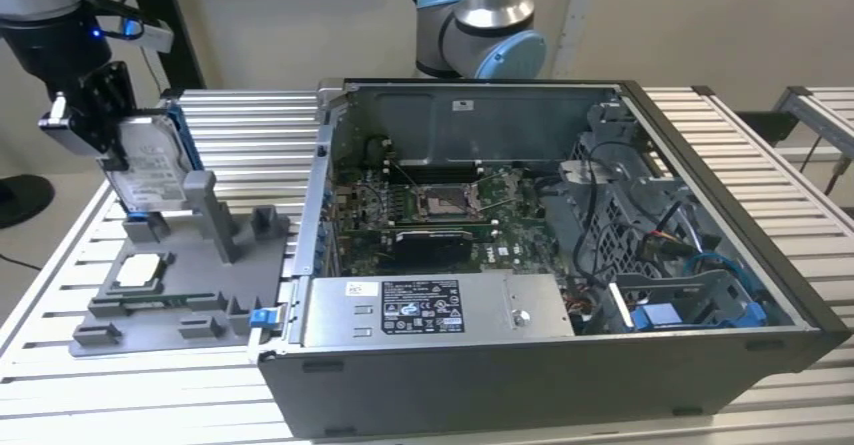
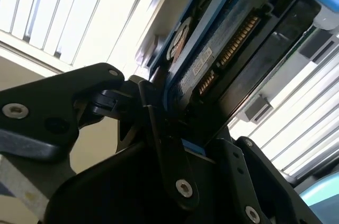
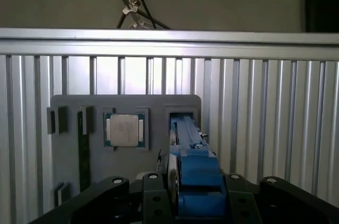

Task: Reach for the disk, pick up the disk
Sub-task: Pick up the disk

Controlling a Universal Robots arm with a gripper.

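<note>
The disk [image 1: 151, 168], a silver hard drive with a white label in a blue bracket, stands on edge and slightly tilted at the exterior view's left. Its lower end is at the upright posts of the grey fixture [image 1: 200, 295]. My gripper [image 1: 118, 133] is shut on the disk's upper part. In the first wrist view the disk's blue bracket edge [image 3: 190, 163] runs between my gripper's [image 3: 193, 195] black fingers. The second wrist view shows the disk's dark underside and gold connector [image 2: 233, 44] clamped in my gripper [image 2: 183, 128]. I cannot tell whether the disk's lower end is free of the fixture.
A small square processor chip [image 1: 140, 272] [image 3: 126, 130] lies in a fixture pocket beside the disk. An open computer case [image 1: 534, 375] fills the middle and right of the slatted metal table [image 1: 247, 125]. Another robot arm's base [image 1: 481, 35] stands behind the case.
</note>
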